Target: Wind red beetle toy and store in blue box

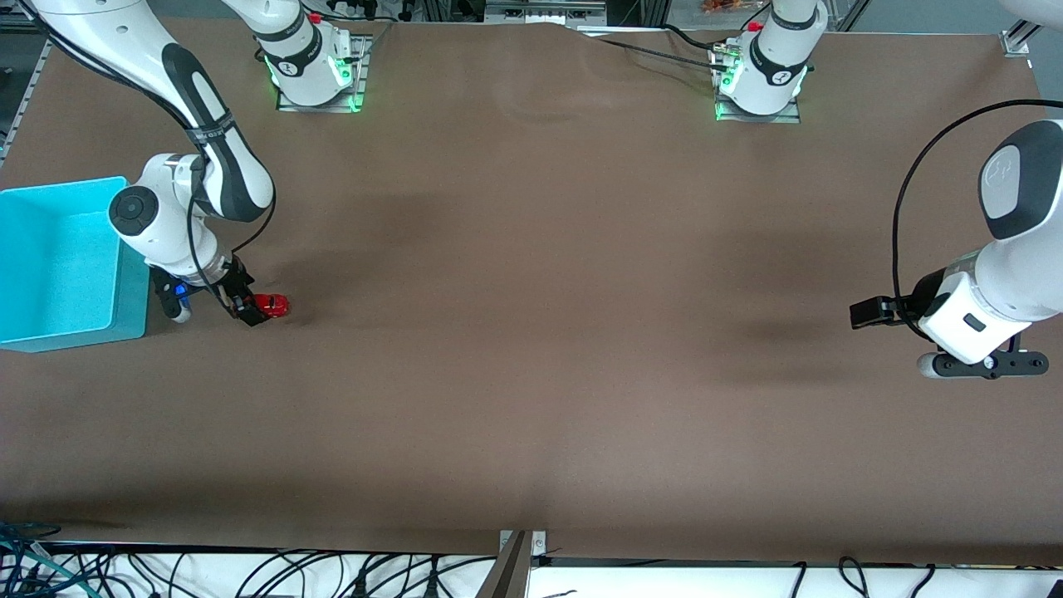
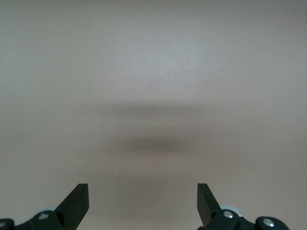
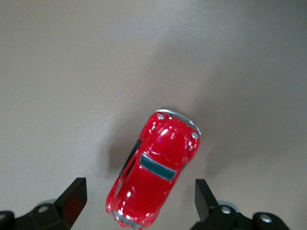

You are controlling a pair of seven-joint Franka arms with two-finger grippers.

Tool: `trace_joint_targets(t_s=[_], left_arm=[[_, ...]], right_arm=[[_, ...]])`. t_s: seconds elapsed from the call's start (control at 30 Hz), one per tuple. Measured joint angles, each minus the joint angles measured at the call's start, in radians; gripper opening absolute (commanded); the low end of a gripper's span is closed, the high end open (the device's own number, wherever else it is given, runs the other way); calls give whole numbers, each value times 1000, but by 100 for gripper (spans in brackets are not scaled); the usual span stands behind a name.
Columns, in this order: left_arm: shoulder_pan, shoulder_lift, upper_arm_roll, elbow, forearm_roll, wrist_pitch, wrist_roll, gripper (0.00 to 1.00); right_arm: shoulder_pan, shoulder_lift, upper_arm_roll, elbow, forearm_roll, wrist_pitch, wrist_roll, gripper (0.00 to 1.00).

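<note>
Risk: red beetle toy (image 3: 156, 170) sits skewed between spread fingers of right gripper (image 1: 249, 311), on table (image 1: 531, 332) just beside blue box (image 1: 58, 266); off-centre pinch could squirt car away. Left gripper (image 2: 143, 203) released, waiting over bare table at own end.

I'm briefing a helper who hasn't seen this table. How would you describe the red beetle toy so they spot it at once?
Start at the blue box at the right arm's end of the brown table. Just beside it, the open right gripper sits low around the red beetle toy. It is tiny, glossy red and round-bodied with dark windows, the only red thing on the table.
</note>
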Motion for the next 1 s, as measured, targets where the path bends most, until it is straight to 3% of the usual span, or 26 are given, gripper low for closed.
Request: trace_joint_targets(t_s=[0.2, 0.37, 0.43, 0.6, 0.67, 1.0], left_arm=[[0, 0, 0, 0, 0, 0, 0, 100], [0, 0, 0, 0, 0, -1, 0, 100], [0, 0, 0, 0, 0, -2, 0, 100], [0, 0, 2, 0, 0, -4, 0, 100], [0, 0, 3, 0, 0, -5, 0, 100], [0, 1, 4, 0, 8, -62, 0, 100]], right_arm=[[-3, 40, -4, 0, 0, 55, 2, 99], [-10, 59, -7, 3, 0, 70, 8, 62], [-11, 58, -7, 4, 0, 70, 19, 43], [-13, 55, -9, 7, 0, 72, 44, 9], [-12, 54, -7, 11, 0, 72, 50, 0], [-12, 54, -7, 13, 0, 71, 57, 0]])
